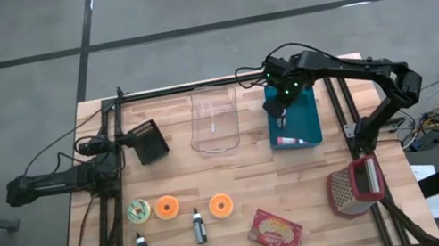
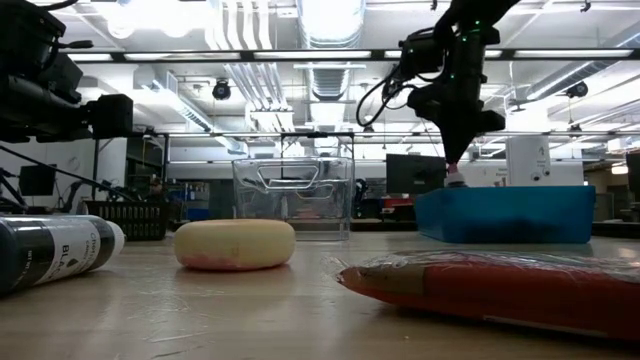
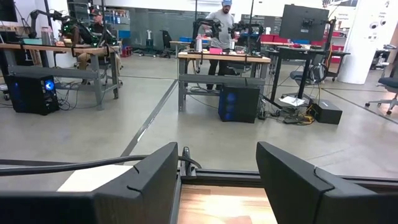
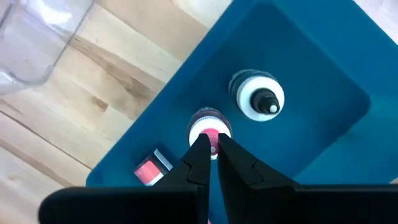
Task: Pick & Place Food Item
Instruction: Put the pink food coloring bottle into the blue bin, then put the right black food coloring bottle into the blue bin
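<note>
Your low view leads with the red packet [image 2: 500, 285] nearest the lens, then a pale disc [image 2: 235, 243] and a bottle [image 2: 55, 252] lying on its side at 9 o'clock; the clear container [image 2: 293, 197] and blue bin [image 2: 505, 213] sit farther back.

Your right wrist view shows the bin's inside: a pink-capped bottle [image 4: 209, 127] right at the fingertips, a white-capped one with a black nozzle [image 4: 257, 95] beside it, and a pink item [image 4: 149, 169] by the bin wall.

Right gripper [image 4: 212, 144] hangs above the bin at 1 o'clock on the table [image 1: 238, 174], fingers pinched together; can't tell if they clamp the pink cap.

Left gripper [image 3: 217, 180] rests at 9 o'clock, fingers apart, empty.
</note>
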`<action>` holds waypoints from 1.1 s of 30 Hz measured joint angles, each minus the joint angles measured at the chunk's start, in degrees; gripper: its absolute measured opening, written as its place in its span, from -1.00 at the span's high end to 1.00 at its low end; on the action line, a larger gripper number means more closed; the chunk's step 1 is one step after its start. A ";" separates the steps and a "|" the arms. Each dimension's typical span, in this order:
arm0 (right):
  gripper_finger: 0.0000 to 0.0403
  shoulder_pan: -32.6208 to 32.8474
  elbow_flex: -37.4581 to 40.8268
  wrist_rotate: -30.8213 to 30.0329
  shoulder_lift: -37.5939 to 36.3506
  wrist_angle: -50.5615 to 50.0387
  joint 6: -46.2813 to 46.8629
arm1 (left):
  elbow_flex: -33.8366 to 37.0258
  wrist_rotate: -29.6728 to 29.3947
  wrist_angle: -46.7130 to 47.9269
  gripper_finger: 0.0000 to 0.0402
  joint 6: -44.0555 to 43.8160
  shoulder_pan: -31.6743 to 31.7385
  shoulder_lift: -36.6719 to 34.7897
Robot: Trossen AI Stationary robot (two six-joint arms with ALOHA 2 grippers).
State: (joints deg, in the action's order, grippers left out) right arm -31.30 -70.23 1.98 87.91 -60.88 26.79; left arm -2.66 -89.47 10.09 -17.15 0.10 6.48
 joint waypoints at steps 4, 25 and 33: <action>0.94 0.13 0.08 -0.02 -0.29 0.06 0.19 | 0.00 0.00 0.00 -0.11 0.01 -0.01 0.00; 0.50 0.30 0.23 -0.49 -0.85 -0.40 0.22 | 0.00 0.01 0.00 -0.11 0.01 -0.02 0.00; 0.56 0.28 0.22 -0.63 -3.39 -0.68 0.22 | 0.00 0.01 0.00 -0.11 0.00 -0.02 0.00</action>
State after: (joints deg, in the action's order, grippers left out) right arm -31.03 -70.02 1.34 84.52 -61.56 27.00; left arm -2.66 -89.46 10.09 -17.15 0.08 6.48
